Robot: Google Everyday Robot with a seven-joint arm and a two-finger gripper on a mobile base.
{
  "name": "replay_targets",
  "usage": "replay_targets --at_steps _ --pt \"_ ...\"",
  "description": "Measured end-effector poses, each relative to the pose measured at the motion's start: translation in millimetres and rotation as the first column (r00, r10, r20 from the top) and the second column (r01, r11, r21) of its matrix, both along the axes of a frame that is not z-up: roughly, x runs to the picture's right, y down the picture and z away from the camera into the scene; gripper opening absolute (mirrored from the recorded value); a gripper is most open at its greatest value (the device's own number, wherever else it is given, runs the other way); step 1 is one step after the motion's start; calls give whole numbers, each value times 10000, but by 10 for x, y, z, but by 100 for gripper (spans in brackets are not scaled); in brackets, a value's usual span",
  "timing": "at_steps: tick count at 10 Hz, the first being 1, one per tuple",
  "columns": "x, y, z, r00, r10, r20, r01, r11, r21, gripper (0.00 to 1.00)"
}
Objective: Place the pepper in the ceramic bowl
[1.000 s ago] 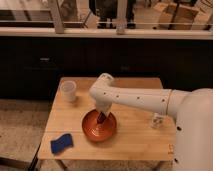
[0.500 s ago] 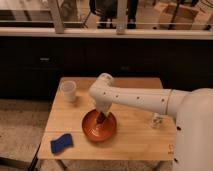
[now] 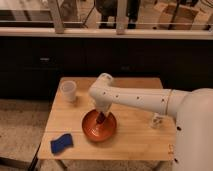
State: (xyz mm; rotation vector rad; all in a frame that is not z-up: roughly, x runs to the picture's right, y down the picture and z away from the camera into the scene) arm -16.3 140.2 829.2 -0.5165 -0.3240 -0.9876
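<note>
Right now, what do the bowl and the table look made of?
Bowl: likely glazed ceramic, smooth orange-red surface. Table: pale wood, matte, judging by its warm tan top. The gripper hangs over the bowl's middle.

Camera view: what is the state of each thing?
end effector: low over the ceramic bowl.
pepper: at the end effector's tip, inside the bowl's rim.
ceramic bowl: upright on the table.
white cup: upright.
blue sponge: lying flat.
small jar: upright.
</note>
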Motion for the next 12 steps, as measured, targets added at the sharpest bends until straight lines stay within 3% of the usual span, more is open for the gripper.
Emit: replay_targets --at_steps 2,5,8,12 --pt "-13 12 -1 10000 -46 18 46 10000 -27 9" --pt "-15 2 -1 10000 -65 27 65 10000 -12 29" --pt "-15 0 -6 10000 -55 35 55 10000 -53 17" --pt "-44 15 -14 10000 -66 46 66 10000 -70 8"
